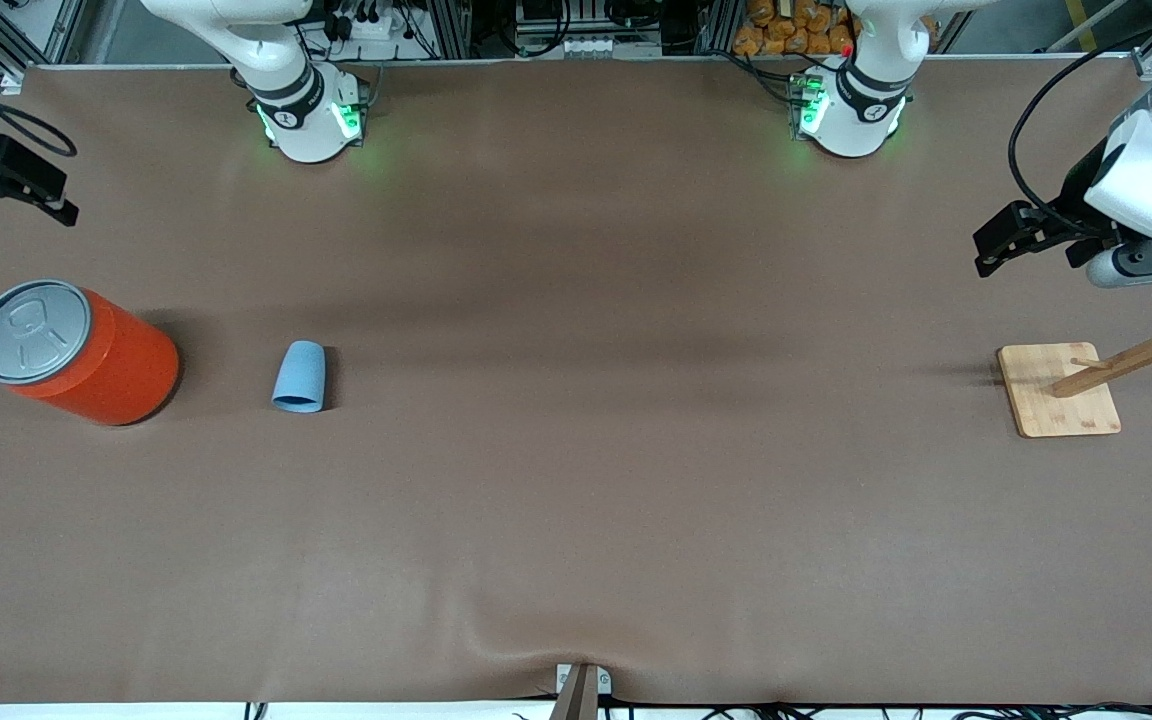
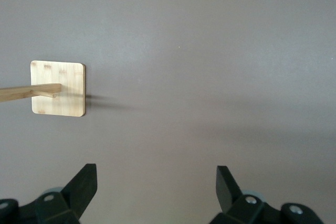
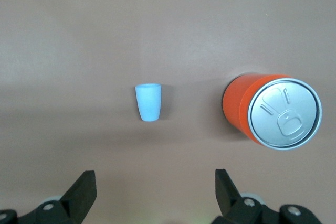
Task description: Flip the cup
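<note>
We are waiting at the very start of the flip: nothing is grasped yet. The cup point(image 1: 300, 377) is resting on the brown table point(image 1: 576, 480) toward the right arm's end, apparently upside down or tipped, its wide rim showing toward the front camera; we cannot tell which for sure. With the cup as the clock's centre in the front view, the orange can point(image 1: 76, 352) is standing at nine o'clock, near but not touching it.

Our right gripper point(image 1: 6, 180) is hanging at about ten o'clock from the cup, over the table's edge, jaws spread wide and empty. Our left gripper point(image 1: 1021, 235) is waiting over the other end, jaws likewise apart, above the wooden peg stand point(image 1: 1058, 390).

As we judge it, the next move is calling for the right arm to come down over the cup, close on its tapered wall clear of the can, then lift and turn it.
</note>
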### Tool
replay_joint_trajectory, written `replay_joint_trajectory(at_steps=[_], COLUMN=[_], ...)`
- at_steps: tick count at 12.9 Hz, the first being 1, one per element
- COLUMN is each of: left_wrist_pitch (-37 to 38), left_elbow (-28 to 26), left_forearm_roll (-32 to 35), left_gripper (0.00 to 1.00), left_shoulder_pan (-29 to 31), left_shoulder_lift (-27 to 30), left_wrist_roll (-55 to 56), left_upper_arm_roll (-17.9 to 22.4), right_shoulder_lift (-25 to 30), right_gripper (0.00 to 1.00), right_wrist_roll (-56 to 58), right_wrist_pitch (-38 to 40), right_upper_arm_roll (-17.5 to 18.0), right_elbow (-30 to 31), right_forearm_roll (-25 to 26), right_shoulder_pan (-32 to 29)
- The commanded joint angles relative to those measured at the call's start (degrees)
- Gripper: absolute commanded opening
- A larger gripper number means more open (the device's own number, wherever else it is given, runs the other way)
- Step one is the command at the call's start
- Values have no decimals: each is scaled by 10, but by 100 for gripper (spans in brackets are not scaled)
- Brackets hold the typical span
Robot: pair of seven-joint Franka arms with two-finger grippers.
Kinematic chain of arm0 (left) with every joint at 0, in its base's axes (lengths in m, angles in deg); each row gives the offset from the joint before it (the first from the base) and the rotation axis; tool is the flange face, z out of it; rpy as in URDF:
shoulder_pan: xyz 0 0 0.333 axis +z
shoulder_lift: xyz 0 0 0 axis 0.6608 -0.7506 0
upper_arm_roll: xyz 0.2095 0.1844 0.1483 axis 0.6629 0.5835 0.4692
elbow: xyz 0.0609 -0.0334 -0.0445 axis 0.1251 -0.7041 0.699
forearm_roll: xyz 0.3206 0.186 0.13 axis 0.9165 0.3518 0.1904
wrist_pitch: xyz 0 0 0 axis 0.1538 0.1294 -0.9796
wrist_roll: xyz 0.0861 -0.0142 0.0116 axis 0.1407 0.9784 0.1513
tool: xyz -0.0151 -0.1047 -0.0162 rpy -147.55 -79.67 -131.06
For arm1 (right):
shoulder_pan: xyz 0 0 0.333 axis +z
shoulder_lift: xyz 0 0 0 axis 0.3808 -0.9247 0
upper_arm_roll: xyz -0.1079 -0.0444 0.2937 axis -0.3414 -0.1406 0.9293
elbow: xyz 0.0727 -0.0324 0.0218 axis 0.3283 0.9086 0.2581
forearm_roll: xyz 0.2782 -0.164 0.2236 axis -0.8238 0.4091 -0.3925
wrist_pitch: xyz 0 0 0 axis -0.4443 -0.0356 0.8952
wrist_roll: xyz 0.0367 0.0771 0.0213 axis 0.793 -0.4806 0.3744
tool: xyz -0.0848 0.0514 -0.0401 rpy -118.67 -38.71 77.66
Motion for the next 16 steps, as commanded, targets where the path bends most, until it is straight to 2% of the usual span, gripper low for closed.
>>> replay_joint_trajectory(at_steps=[1,12,16], left_wrist_pitch=[0,2,3], left_elbow=[6,17,18], left_forearm_roll=[0,1,0], left_gripper=[100,100,100], left_shoulder_pan=[3,6,7], left_shoulder_lift=[-3,-4,-4], left_wrist_roll=[-13,-12,-13], left_upper_arm_roll=[-2,0,-1], right_shoulder_lift=[-9,-12,-67], right_gripper=[100,100,100], right_wrist_roll=[-43,-42,-41], right_wrist_pitch=[4,-1,-5], right_upper_arm_roll=[32,31,34], right_elbow=[-21,-19,-21], right_forearm_roll=[9,9,5], right_shoulder_pan=[-4,-2,1])
